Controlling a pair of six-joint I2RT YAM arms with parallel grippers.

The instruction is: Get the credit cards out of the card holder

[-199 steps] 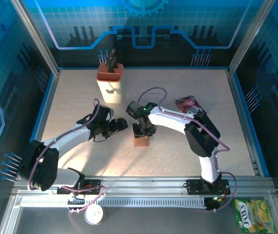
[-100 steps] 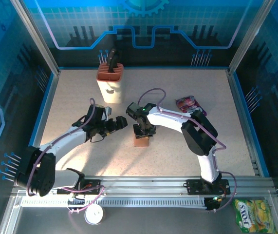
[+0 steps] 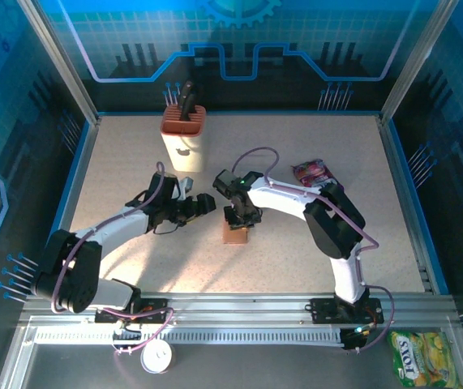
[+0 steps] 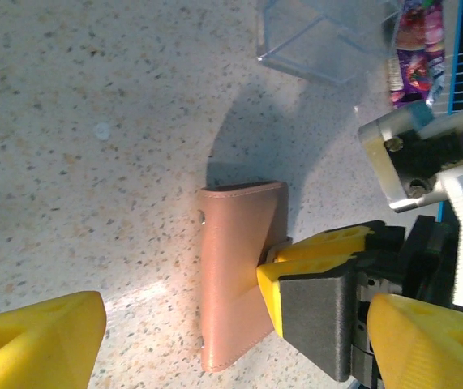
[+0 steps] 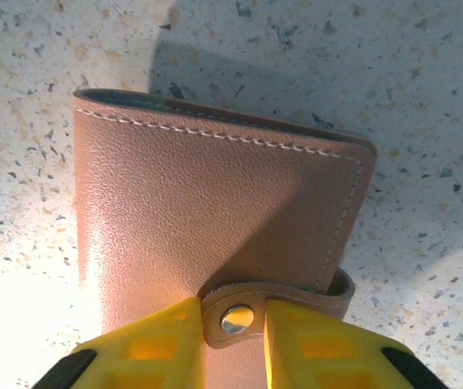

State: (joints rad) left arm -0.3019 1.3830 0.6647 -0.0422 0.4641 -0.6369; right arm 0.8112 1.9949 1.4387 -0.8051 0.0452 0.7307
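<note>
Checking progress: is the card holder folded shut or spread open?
Folded shut: the card holder has covers together, its snap strap wrapped over the edge, inside the right gripper.

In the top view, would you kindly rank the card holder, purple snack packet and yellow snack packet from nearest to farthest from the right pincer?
1. card holder, at the right pincer tips.
2. purple snack packet, back right.
3. yellow snack packet, near right corner.

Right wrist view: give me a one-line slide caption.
Right pincer closes in on the snap strap of the closed brown card holder on the speckled table.
</note>
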